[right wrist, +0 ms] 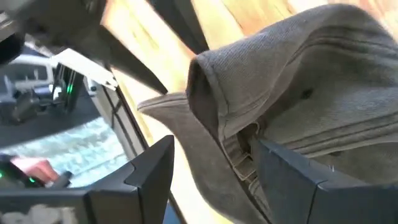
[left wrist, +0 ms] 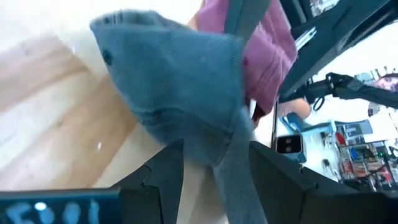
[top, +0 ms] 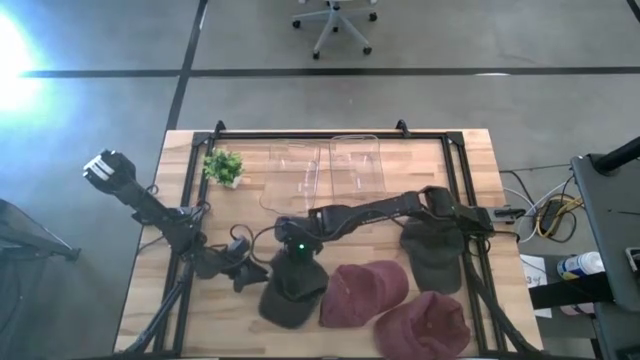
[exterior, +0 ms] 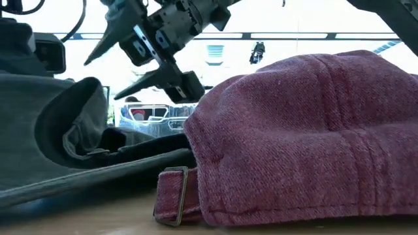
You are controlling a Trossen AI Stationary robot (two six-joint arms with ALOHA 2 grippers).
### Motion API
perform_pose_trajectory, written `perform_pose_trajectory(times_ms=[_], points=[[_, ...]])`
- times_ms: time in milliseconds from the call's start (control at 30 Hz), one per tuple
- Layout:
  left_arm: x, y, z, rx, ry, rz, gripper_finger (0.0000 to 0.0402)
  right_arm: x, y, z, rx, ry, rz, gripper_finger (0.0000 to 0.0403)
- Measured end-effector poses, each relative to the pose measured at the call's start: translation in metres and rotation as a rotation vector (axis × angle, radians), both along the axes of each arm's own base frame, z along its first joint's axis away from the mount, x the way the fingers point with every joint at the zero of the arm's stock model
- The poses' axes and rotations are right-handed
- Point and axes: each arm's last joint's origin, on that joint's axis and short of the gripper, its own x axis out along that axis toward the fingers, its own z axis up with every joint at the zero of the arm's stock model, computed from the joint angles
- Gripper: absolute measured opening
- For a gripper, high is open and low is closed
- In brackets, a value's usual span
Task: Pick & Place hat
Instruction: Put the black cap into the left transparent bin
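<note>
High: dark hat (top: 292, 292) on desk (top: 190, 170) front, both tools at it. Left wrist: left tool (left wrist: 214, 165) spread around its crown's edge. Right wrist: right tool (right wrist: 211, 168) spread over crown. Soft, light, floppy; grab the stiffer brim.

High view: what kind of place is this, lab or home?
Probably a robotics lab or workshop, not a home. A wooden table with a black frame stands on a bare concrete floor, an office chair behind it, and cables trail beside a side bench holding a bottle.
</note>
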Motion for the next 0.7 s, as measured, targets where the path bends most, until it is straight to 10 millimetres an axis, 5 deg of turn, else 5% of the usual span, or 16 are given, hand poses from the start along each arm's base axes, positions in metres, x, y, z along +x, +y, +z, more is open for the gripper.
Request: perform_pose_trajectory(times_ms=[367,567,700], points=[[0.004,-0.002,-0.003,0.075,0.011,-0.030,0.0174,-0.005,0.001,0.004,-0.003,0.048,-0.046,0.0210],[0.004,-0.003,0.003,0.097,0.017,-0.045,0.0174,-0.038,0.015,0.037,0.004,0.188,0.029,0.0208],[0.008,-0.007,0.004,0.182,0.091,-0.102,0.0174,-0.053,0.035,0.031,0.029,0.310,0.082,0.0208]])
